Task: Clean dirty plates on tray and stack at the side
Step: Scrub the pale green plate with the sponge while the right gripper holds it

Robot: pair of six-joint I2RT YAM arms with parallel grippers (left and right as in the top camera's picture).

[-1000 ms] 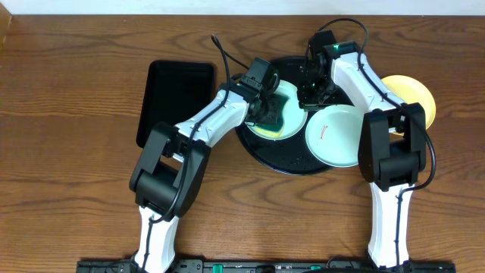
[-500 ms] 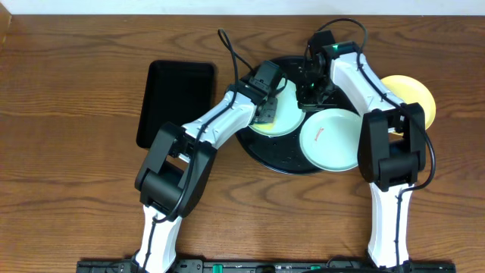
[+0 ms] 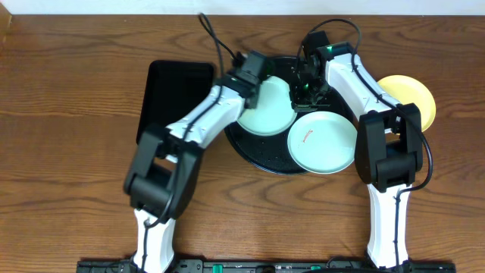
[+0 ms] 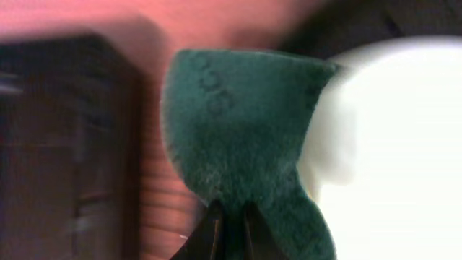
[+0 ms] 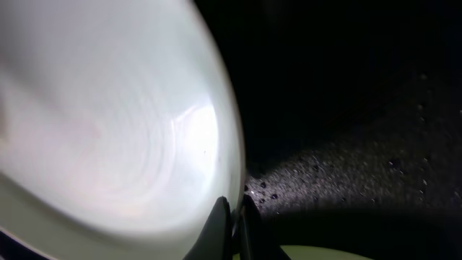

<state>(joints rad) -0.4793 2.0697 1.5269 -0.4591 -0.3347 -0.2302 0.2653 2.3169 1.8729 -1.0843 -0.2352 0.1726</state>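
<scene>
Plates (image 3: 322, 142): yellow plate (image 3: 413, 98) already aside, two mint ones on tray (image 3: 261, 158). Right gripper (image 3: 305, 89) pinches mint plate (image 3: 265, 114) rim to steady it; left gripper (image 3: 251, 76) clamps sponge (image 4: 238, 137) at its far edge.

A brown wooden table (image 3: 68, 189), its grain running left to right, fills the overhead view. A pale strip (image 3: 114, 6) runs along its far edge. On the left half of the table lies a small black rectangular tray (image 3: 170, 95) with rounded corners and a low raised rim. Its right side is partly covered from view.

In the left wrist view, a dark green scouring pad (image 4: 238, 137) fills the middle. Its surface is fuzzy. It is broad and squarish at the top and narrows to a pinched tail at the bottom edge. Faint round embossed marks show near its upper left corner. Behind it on the left, reddish wood and the dark tray appear blurred.
</scene>
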